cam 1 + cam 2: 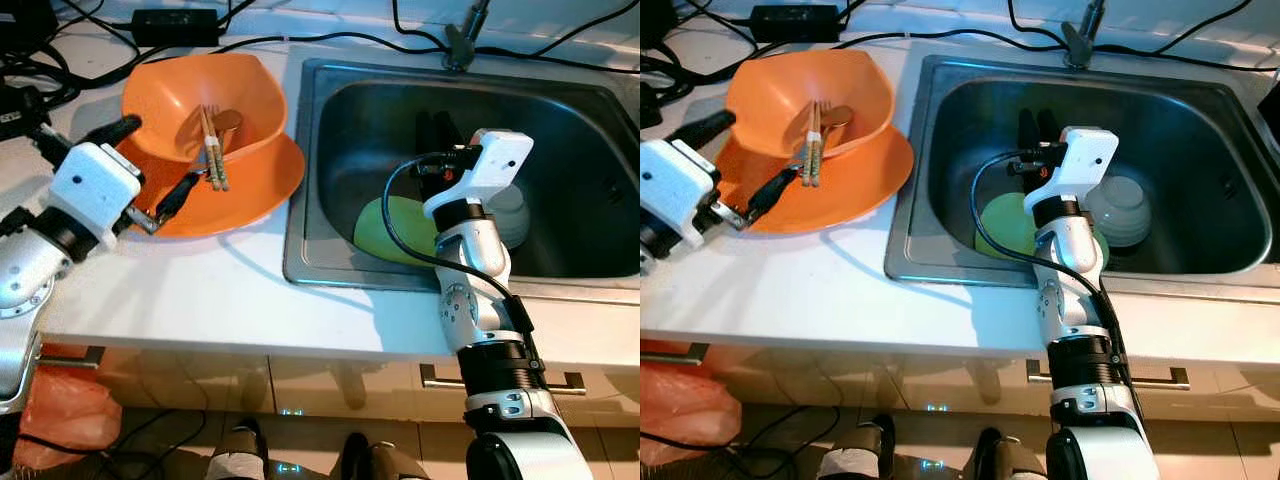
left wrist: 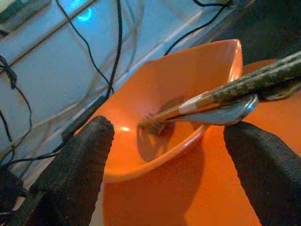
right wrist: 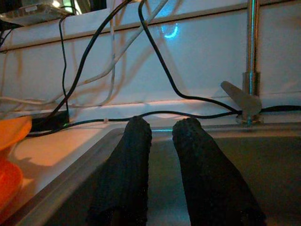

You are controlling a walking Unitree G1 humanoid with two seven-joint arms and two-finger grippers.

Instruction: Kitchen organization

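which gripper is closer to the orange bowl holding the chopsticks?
Left. The left gripper sits open at the orange bowl, fingers straddling its rim over the orange plate. The right gripper hangs over the steel sink, across the counter from the bowl.

- The two eye views look steeply down from the head onto the worktop [image 1: 200, 290] and sink [image 1: 310, 150], sharing nearly the same scene.
- The left wrist view looks along its fingers [image 2: 77, 174], close upon the orange bowl [image 2: 188, 80].
- The right wrist view looks low across the sink toward the faucet [image 3: 251, 70] and back wall [image 3: 141, 70].
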